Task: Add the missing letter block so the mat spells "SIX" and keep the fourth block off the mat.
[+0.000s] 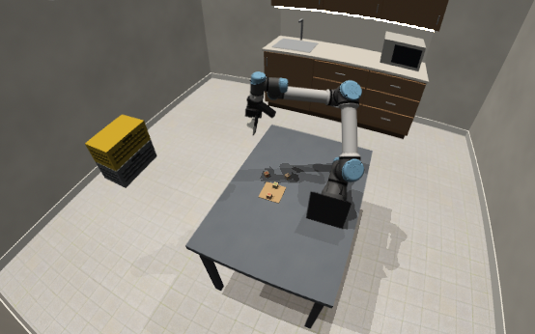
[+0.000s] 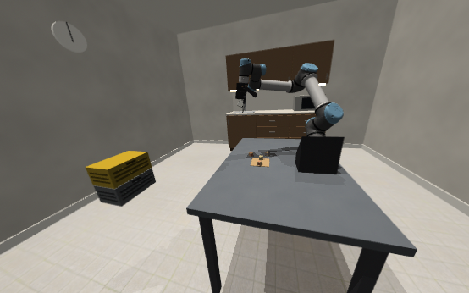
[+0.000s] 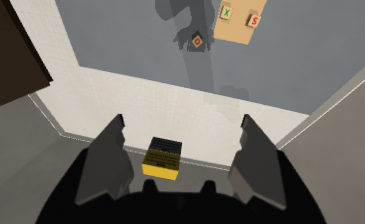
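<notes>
My gripper wide open, empty, high off table's far edge. Mat holds X and S; needed I block unseen. Blocks look small, rigid, light; pinch opposite flat sides

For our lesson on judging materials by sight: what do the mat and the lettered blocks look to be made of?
The mat: probably cardboard or cork, a flat matte tan sheet without gloss.
The blocks, such as the X block and the S block: likely wood, with brown sides and pale tops bearing coloured letters. The pictures are too coarse to show grain.
</notes>
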`<state>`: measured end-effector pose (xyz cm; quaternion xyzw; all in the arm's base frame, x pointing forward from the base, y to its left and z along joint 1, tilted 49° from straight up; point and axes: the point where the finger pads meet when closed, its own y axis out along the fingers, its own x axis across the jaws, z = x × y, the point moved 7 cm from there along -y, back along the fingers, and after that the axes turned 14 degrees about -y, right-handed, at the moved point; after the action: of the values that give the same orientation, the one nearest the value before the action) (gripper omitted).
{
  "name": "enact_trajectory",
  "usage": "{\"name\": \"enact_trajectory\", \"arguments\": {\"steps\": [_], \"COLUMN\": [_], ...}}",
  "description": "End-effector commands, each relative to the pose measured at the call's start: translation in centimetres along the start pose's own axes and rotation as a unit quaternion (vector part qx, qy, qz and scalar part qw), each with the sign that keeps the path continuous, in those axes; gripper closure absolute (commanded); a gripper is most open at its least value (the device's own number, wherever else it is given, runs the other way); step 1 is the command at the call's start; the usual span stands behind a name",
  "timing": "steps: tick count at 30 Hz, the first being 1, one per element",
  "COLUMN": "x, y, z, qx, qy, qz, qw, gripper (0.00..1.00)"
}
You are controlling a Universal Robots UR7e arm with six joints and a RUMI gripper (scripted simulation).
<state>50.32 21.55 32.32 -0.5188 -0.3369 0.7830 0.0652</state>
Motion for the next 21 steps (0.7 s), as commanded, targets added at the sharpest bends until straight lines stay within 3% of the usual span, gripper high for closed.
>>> {"name": "enact_trajectory", "arguments": {"steps": [1, 2, 4, 6, 15, 19, 21], "x": [5.1, 6.2, 6.2, 9.8, 19.0, 22.2, 22.2], "y": [6.1, 7.4, 7.4, 11.3, 20.0, 22.6, 22.6], "z": [-1.0, -1.0, -1.0, -0.5, 2.8, 4.6, 4.6], "qx": [0.056, 0.070, 0.070, 0.115, 0.240, 0.287, 0.287], "qy": [0.015, 0.018, 0.018, 0.030, 0.065, 0.078, 0.078], "qz": [-0.037, -0.045, -0.045, -0.070, -0.122, -0.137, -0.137], "qw": [0.998, 0.996, 0.996, 0.990, 0.961, 0.945, 0.945], "gripper": [0.00, 0.00, 0.00, 0.00, 0.00, 0.00, 0.00]}}
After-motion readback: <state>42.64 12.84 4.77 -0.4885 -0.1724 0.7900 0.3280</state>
